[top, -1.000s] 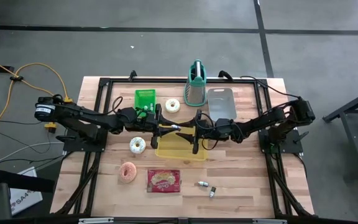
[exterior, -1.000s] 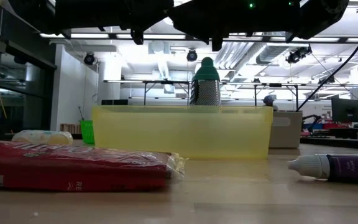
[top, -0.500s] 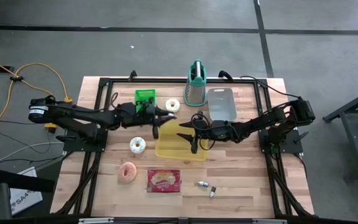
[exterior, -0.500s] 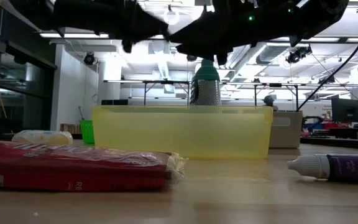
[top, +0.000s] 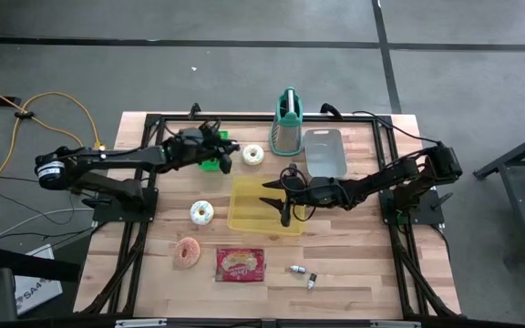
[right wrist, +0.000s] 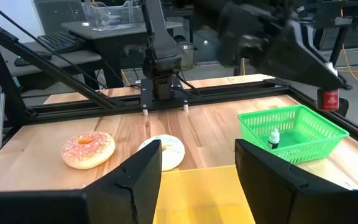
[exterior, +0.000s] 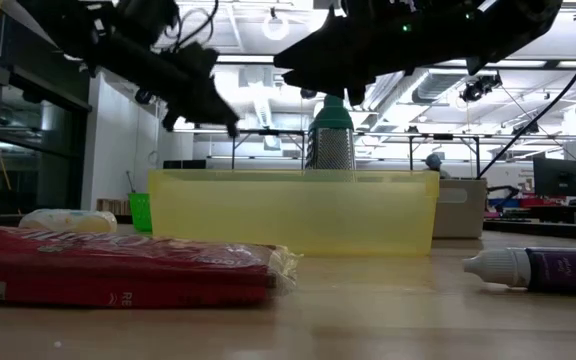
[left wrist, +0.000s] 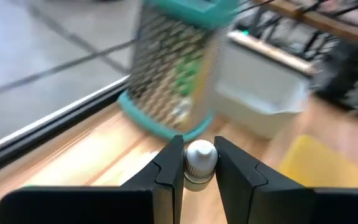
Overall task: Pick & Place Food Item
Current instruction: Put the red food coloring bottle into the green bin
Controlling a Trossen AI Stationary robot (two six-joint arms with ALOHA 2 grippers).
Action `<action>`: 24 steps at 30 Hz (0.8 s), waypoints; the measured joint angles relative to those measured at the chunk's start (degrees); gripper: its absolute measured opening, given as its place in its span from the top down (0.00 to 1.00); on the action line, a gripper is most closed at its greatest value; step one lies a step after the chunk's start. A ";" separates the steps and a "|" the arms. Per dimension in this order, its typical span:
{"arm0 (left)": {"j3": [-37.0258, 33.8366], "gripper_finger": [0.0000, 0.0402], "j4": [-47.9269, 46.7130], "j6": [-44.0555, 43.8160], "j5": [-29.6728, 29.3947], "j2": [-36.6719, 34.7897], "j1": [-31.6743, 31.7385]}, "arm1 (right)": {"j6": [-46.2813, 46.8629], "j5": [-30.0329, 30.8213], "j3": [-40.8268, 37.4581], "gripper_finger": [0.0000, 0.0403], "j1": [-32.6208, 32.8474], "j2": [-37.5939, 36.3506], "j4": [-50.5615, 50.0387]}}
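A yellow tub stands across the middle of the wooden table, and everything else sits around it. In front of the tub and to its left lies a red food packet in clear wrap. Behind that packet, left of the tub, rests a pale round item, and a green basket peeks out at the tub's left end. A metal grater with a green top rises behind the tub. Right of the tub lies a small purple bottle on its side, white cap toward the tub. Above the tub hang two dark arms, blurred.
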 joint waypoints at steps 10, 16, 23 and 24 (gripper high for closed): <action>-2.31 0.84 -7.01 -3.39 -0.57 -0.02 9.38 | 0.00 -0.02 0.00 0.53 0.00 0.00 -0.11; -5.70 0.84 -7.09 -5.68 -3.47 -0.02 11.24 | 0.00 0.00 0.00 0.53 0.00 0.00 -0.20; -8.93 0.84 -7.03 -7.83 -9.23 -0.02 9.79 | 0.00 0.00 0.00 0.53 0.00 0.02 -0.20; -9.36 0.84 -7.03 -7.97 -10.09 -0.02 9.53 | 0.00 -0.02 0.00 0.53 0.00 0.00 -0.20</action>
